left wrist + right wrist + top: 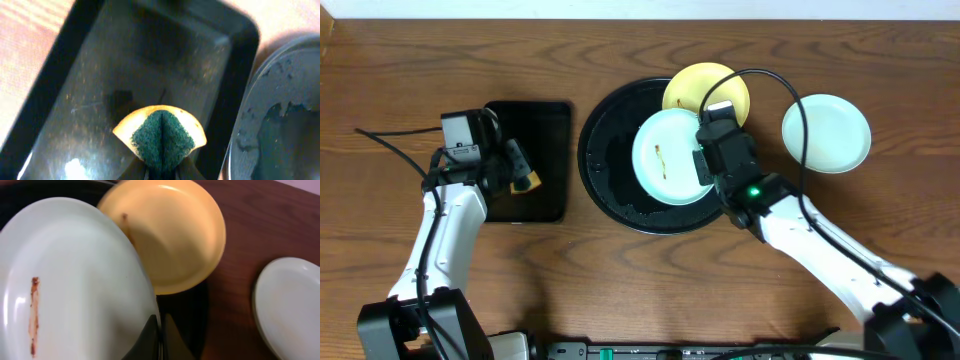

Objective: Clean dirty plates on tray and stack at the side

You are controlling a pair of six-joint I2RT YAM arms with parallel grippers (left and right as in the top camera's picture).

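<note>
A mint-blue plate (670,157) with a brown smear sits over the large round black tray (605,150). My right gripper (705,165) is shut on its right rim, which the right wrist view (159,330) shows too, with the plate (65,285) at left. A yellow plate (705,88) with a small smear leans on the tray's far rim; it also shows in the right wrist view (172,235). A second mint-blue plate (826,133) lies on the bare wood to the right. My left gripper (162,167) is shut on a folded yellow-green sponge (161,137).
A smaller rectangular black tray (535,125) lies left of the round tray; my left gripper hovers over it. The round tray's rim (245,135) shows at the right of the left wrist view. Bare wood tabletop (880,60) surrounds everything.
</note>
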